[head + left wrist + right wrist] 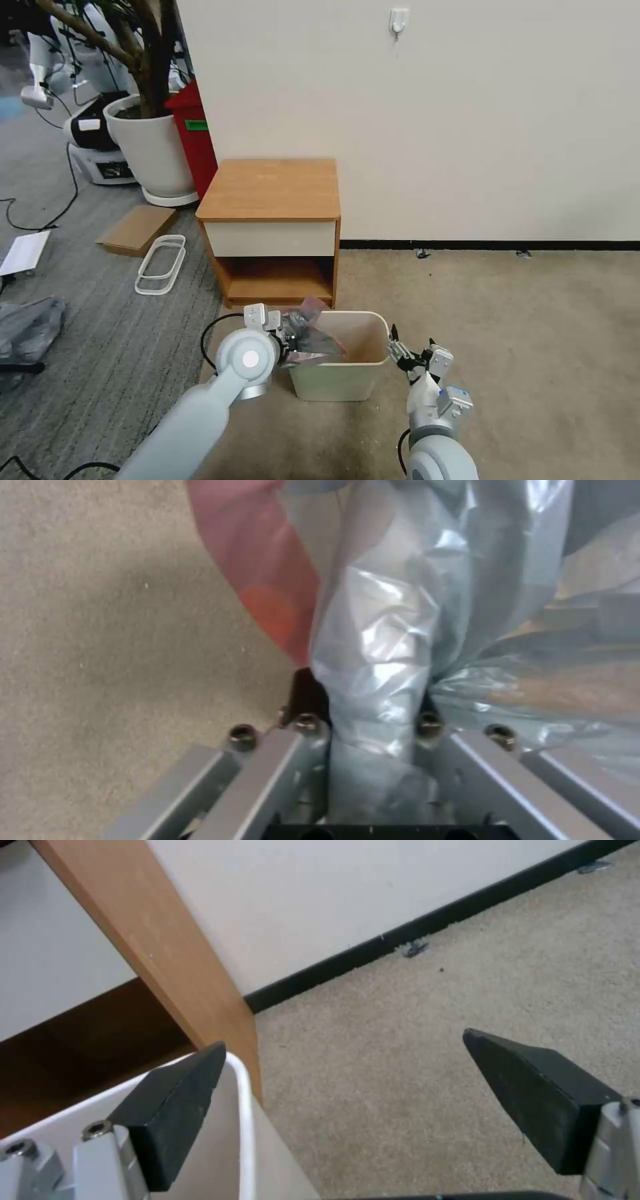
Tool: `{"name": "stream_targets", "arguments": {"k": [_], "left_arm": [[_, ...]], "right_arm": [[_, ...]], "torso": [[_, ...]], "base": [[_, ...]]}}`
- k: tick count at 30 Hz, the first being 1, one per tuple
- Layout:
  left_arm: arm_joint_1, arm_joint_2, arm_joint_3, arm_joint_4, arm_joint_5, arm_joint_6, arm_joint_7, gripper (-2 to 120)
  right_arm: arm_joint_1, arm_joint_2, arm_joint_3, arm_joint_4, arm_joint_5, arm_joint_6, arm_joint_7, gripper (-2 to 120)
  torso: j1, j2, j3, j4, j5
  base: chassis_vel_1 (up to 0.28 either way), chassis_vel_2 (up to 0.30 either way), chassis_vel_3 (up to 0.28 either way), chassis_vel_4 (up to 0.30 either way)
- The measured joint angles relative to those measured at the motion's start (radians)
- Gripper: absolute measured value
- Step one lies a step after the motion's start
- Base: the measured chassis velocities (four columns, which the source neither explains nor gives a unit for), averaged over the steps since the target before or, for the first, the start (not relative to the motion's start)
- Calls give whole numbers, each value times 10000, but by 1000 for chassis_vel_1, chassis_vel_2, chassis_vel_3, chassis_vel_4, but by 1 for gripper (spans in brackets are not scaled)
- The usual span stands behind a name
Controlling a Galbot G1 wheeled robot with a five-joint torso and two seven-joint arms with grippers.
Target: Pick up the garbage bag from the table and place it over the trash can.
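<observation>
Translucent grey garbage bag (pixel 312 337) bunched over trash can (pixel 340 380) rim at 9 o'clock, pinched tight in left gripper (pixel 288 341). Right gripper (pixel 400 348) at 3 o'clock, fingers wide apart, empty. Table (pixel 272 190) at 12 o'clock.

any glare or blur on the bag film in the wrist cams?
Left wrist view: bright glare patches on the crinkled garbage bag clamped in the left pincer, far folds soft. Right wrist view: right pincer pads dark and sharp, no glare. Head view: even light, soft shadow under the trash can.
</observation>
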Motion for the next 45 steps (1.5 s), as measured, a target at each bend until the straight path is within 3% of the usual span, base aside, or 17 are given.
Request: {"name": "stream_targets", "arguments": {"k": [2, 8, 13, 15, 17, 19, 20, 24, 25, 28, 29, 33, 37, 45], "left_arm": [[-23, -37, -7, 29, -90, 2, -11, 1], [22, 67, -56, -78, -122, 12, 48, 1], [240, 445, -85, -302, 586, 16, 669, 1], [409, 773, -86, -437, 1366, -183, 1393, 1], [456, 890, -87, -496, 1619, -292, 1625, 1], [554, 1066, -84, -602, 2195, -490, 2054, 1], [554, 1066, -84, -602, 2195, -490, 2054, 1], [838, 1272, -64, -768, 3241, -804, 2768, 1], [838, 1272, -64, -768, 3241, -804, 2768, 1], [1065, 1357, -57, -883, 3742, -1144, 3197, 1], [1065, 1357, -57, -883, 3742, -1144, 3197, 1], [1389, 1434, -58, -1100, 4438, -1479, 3752, 1], [1576, 1465, -69, -1273, 4804, -1653, 3944, 1], [1778, 1459, -96, -1457, 5265, -1834, 4153, 1]], "right_arm": [[-7, -14, 18, 37, -98, 80, -42, 93], [-40, -212, 65, 441, -374, 252, -283, 97], [-67, -652, 15, 1268, -416, 213, -591, 100], [4, -1341, -355, 2068, -54, -173, -901, 100], [127, -1768, -579, 2448, 300, -452, -984, 100], [594, -2613, -1149, 3197, 1694, -1329, -798, 100], [594, -2613, -1149, 3197, 1694, -1329, -798, 100], [1918, -3615, -1743, 4041, 5299, -3291, 163, 100], [1918, -3615, -1743, 4041, 5299, -3291, 163, 100], [3011, -3797, -2032, 4077, 7463, -4223, 1031, 99], [3011, -3797, -2032, 4077, 7463, -4223, 1031, 99], [4448, -3537, -2430, 3678, 10350, -5293, 2788, 97], [5203, -3225, -2825, 3160, 11206, -5595, 3442, 95], [5979, -2765, -3332, 2271, 11448, -5751, 3720, 95]], "torso": [[0, 0, 0, 0, 0], [0, 0, 0, -2, -1], [0, 0, 0, -1, -1], [0, 0, 0, -1, 0], [0, 0, 0, 0, -1], [0, 0, 0, 0, 1], [0, 0, 0, 0, 1], [0, 0, 0, 0, 0], [0, 0, 0, 0, 0], [0, 0, 1, 0, 1], [0, 0, 1, 0, 1], [0, 0, 0, 0, 0], [0, 0, 1, 0, -1], [0, 0, 1, 0, 0]], "base": [[0, 0, 0, 0], [0, 0, 0, 0], [0, 0, 0, 0], [0, 0, 0, 0], [0, 0, 0, 0], [0, 0, 0, 0], [0, 0, 0, 0], [0, 0, 0, 0], [0, 0, 0, 0], [0, 0, 0, 0], [0, 0, 0, 0], [0, 0, 0, 0], [0, 0, 0, 0], [0, 0, 0, 0]]}}
